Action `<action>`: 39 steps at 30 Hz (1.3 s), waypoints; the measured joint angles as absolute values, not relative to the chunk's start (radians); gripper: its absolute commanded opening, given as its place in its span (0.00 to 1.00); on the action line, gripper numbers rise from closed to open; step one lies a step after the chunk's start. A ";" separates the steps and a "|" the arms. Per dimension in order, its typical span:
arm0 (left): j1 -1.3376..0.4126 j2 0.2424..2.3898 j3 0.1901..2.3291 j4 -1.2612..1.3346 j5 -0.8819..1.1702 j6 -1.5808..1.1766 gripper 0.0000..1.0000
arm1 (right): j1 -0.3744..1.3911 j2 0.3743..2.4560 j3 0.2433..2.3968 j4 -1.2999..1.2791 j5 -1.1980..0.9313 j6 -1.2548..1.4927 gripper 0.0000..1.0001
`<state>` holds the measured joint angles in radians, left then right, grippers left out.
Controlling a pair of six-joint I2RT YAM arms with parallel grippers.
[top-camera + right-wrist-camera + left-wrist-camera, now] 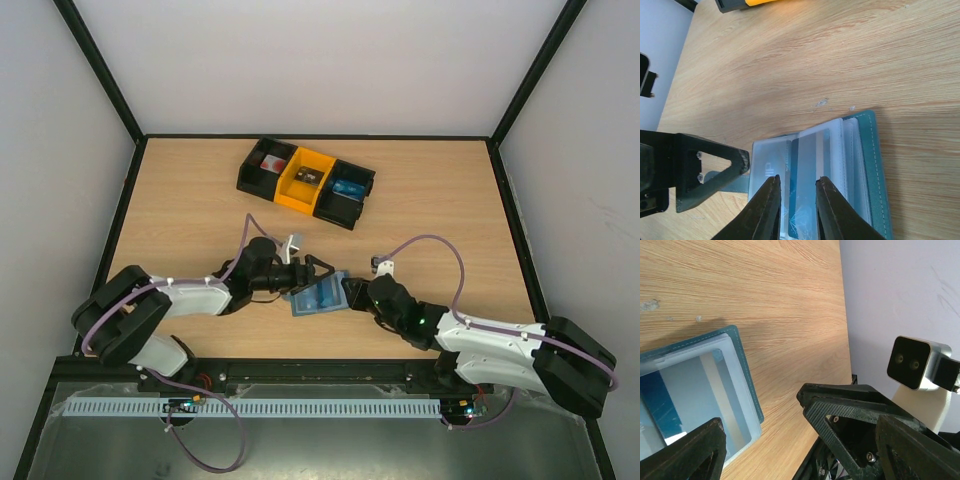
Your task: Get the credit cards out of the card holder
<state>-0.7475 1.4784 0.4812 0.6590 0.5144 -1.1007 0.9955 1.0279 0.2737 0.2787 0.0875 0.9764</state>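
Observation:
The slate-blue card holder (320, 297) lies open on the wooden table between my two arms. Its clear plastic sleeves (770, 160) show credit cards, one of them a blue and silver card (807, 155). My right gripper (798, 180) hovers over that card, its jaws a narrow gap apart and nothing pinched between them. My left gripper (760, 412) stands wide open at the holder's other side. One left finger (715, 167) reaches the edge of the left sleeve. In the left wrist view the holder (747, 385) lies partly between that gripper's fingers.
A black and yellow compartment tray (305, 180) with small items stands at the back of the table. The table's right edge (847, 340) and a wall are well away from the left gripper. Black frame rails border the table.

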 measured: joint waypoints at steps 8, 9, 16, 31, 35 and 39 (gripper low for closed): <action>-0.711 1.448 0.428 0.648 0.495 -1.092 0.77 | 0.995 1.115 0.321 0.263 0.059 0.949 0.20; -0.706 1.448 0.417 0.648 0.494 -1.092 0.77 | 0.995 1.132 0.331 0.263 0.052 0.945 0.19; -0.682 1.448 0.363 0.662 0.494 -1.092 0.70 | 0.995 1.243 0.389 0.262 0.012 0.919 0.18; -0.656 1.406 0.385 0.500 0.458 -1.008 0.65 | 0.995 1.422 0.369 0.372 0.000 0.932 0.16; -0.660 1.401 0.401 0.496 0.461 -1.002 0.63 | 0.995 1.421 0.355 0.402 -0.002 0.947 0.16; -0.684 1.427 0.420 0.508 0.462 -1.007 0.60 | 0.995 1.421 0.352 0.409 -0.002 0.953 0.17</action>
